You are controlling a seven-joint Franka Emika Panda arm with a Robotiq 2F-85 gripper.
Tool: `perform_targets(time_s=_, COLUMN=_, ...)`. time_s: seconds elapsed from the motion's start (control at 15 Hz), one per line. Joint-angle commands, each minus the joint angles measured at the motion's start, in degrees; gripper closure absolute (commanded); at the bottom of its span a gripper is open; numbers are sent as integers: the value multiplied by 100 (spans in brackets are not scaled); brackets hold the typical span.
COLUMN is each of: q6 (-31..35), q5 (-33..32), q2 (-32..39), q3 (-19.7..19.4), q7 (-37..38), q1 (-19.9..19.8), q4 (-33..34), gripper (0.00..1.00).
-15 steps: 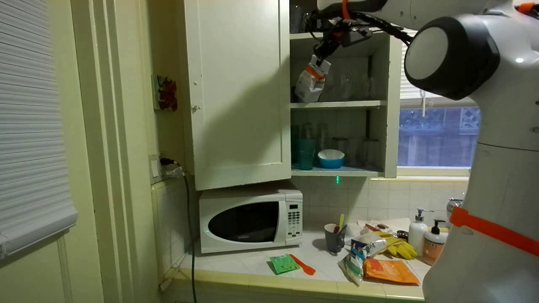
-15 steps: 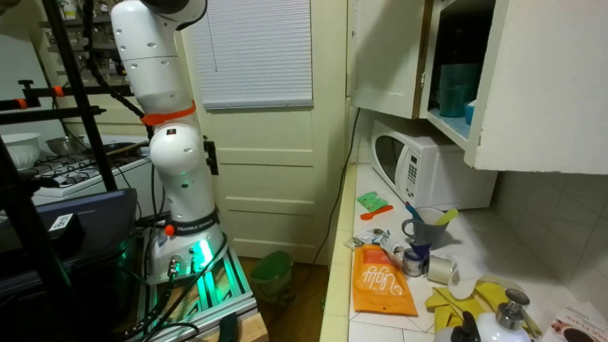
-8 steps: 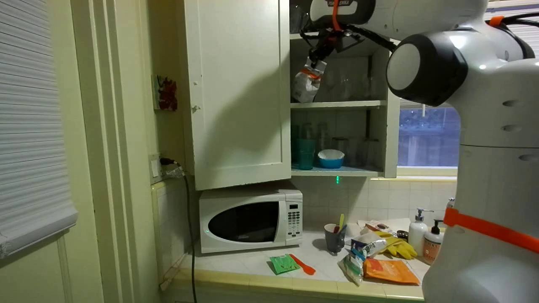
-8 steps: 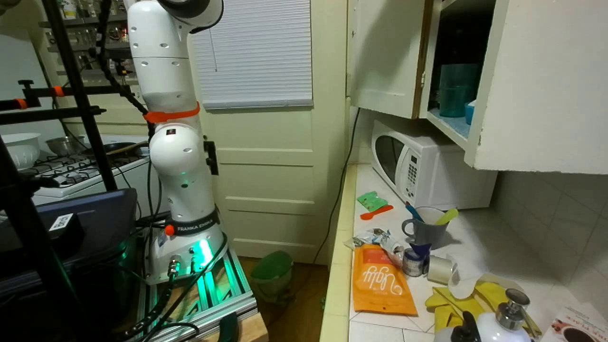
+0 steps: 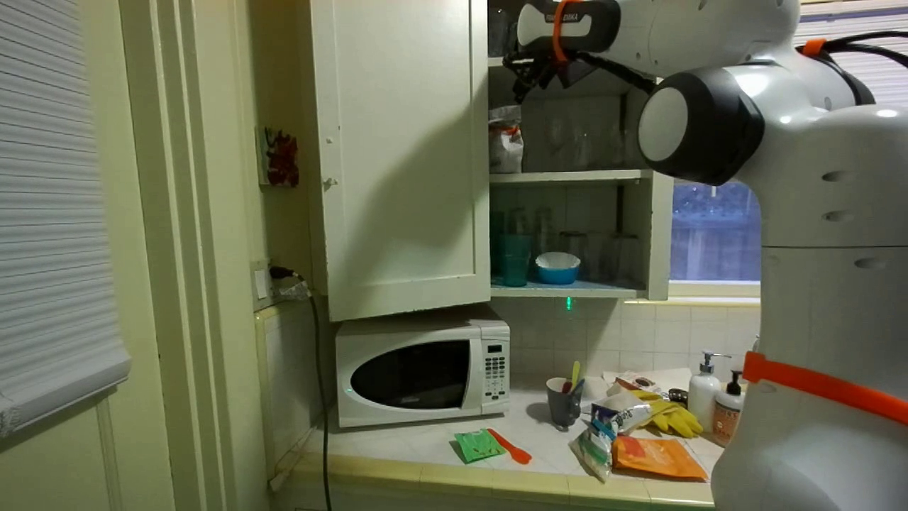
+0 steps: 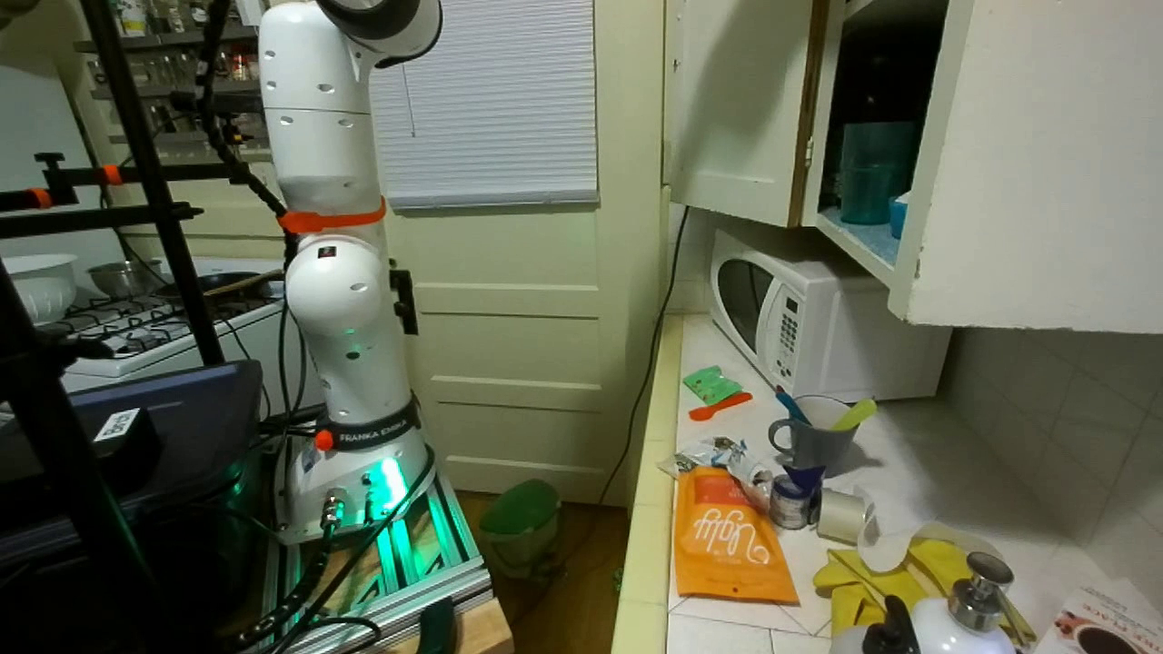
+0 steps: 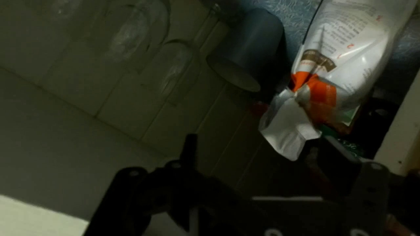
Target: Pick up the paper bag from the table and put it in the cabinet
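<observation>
Paper bag (image 5: 506,149): upright on a shelf (image 5: 582,174) of the open cabinet (image 5: 660,234), partly hidden by the door (image 5: 408,177); half a second earlier it was tilted, gripped at its top.
End effector (image 7: 259,141): fingers (image 7: 189,149) spread apart, grip released, just above the bag in an exterior view.
Table (image 5: 397,446): orange packet (image 5: 660,458) and green packet (image 5: 479,446) lie unmoved.

Below my claw (image 7: 261,140) I see the paper bag; close beside it, a dark cup. On the same shelf stand clear glasses, dimly lit.
</observation>
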Motion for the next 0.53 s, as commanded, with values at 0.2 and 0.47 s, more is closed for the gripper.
perform_targets(time_s=0.2, q6=-285, q5=-802, q2=-462, q3=89, q7=956, q1=162, q4=-254, gripper=0)
perform_targets(time_s=0.47, q6=-1589, q5=-253, q2=-1127, q3=183, q7=502, q1=160, q4=-456, gripper=0)
